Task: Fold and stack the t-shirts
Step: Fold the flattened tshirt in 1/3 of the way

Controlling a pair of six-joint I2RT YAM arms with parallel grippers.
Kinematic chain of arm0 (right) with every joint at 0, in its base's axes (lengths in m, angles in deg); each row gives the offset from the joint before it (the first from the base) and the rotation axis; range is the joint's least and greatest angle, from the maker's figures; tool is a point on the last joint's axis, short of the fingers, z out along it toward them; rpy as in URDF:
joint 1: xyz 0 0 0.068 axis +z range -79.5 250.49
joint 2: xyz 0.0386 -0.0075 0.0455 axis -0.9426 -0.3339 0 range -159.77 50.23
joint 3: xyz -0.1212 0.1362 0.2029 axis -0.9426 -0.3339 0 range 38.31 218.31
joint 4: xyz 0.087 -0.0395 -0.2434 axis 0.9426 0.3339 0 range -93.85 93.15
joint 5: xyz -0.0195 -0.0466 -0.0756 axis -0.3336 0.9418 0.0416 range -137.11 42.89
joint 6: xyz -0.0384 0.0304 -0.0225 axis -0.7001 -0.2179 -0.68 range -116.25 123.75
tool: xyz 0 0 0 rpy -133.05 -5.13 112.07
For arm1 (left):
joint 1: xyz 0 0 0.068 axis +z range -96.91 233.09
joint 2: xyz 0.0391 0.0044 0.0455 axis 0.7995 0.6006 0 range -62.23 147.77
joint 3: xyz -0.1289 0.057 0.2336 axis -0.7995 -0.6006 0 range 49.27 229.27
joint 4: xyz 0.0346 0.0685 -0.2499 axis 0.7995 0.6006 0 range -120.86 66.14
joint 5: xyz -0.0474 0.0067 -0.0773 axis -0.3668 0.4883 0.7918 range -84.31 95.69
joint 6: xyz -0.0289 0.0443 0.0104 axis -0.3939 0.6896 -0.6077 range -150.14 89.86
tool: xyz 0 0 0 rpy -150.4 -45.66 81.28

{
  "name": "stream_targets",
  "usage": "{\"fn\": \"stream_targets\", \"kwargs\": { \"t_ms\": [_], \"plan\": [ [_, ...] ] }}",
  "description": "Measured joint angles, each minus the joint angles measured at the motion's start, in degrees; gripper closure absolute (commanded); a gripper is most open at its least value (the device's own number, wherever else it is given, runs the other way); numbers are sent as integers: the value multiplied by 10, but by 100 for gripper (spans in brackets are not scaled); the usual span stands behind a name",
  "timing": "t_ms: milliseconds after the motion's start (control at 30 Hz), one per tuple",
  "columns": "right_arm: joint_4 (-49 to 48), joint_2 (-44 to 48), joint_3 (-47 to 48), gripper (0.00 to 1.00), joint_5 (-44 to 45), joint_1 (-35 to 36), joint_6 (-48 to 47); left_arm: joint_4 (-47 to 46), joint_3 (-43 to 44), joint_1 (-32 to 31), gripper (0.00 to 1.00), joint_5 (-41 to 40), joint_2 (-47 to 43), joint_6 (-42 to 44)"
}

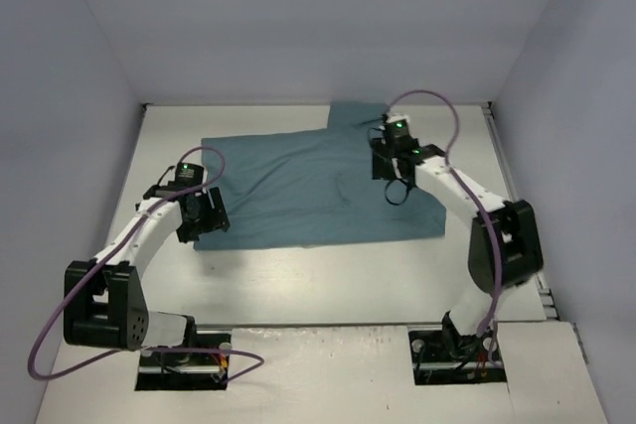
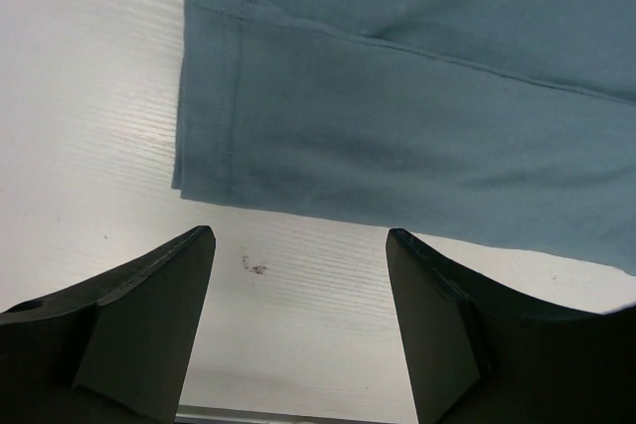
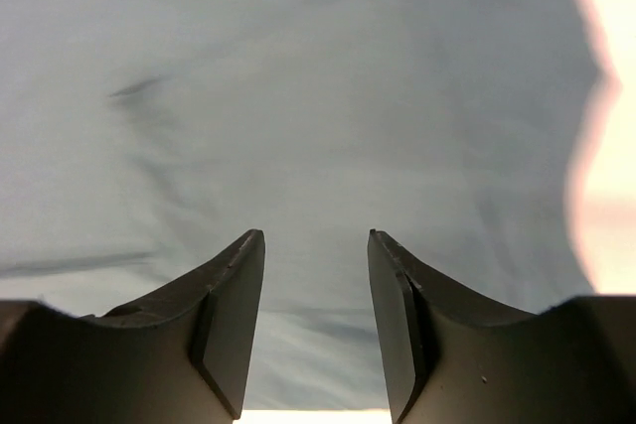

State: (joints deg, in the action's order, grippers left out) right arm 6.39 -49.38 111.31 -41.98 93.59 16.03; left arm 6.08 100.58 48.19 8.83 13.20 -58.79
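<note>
A teal t-shirt lies spread and partly folded on the white table, with one sleeve sticking out at the back right. My left gripper is open and empty at the shirt's near left corner; in the left wrist view that hemmed corner lies just beyond the gripper, over bare table. My right gripper is open and empty above the shirt's right part; in the right wrist view the cloth fills the picture under the gripper.
The white table is boxed in by pale walls at the left, back and right. The arm bases stand at the near edge. A small dark smudge marks the table near the left gripper.
</note>
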Motion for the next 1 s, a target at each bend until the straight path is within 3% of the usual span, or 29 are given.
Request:
{"fn": "stream_targets", "kwargs": {
  "t_ms": [133,300,467,633,867,1000],
  "plan": [
    [-7,69,-95,59,6,-77,41,-5,2,-6,33,1,67,-26],
    [-6,58,-206,61,0,-112,69,-12,5,-6,33,11,148,-50],
    [-36,75,-252,61,-24,-153,93,-14,5,5,34,22,151,-62],
    [-52,124,-303,60,-41,-207,125,-34,-28,50,36,64,118,-79],
    [13,199,-352,60,-27,-221,174,-14,-113,81,36,68,10,-94],
    [58,240,-343,60,-12,-219,174,37,-81,81,36,73,-23,-87]
  ]
}}
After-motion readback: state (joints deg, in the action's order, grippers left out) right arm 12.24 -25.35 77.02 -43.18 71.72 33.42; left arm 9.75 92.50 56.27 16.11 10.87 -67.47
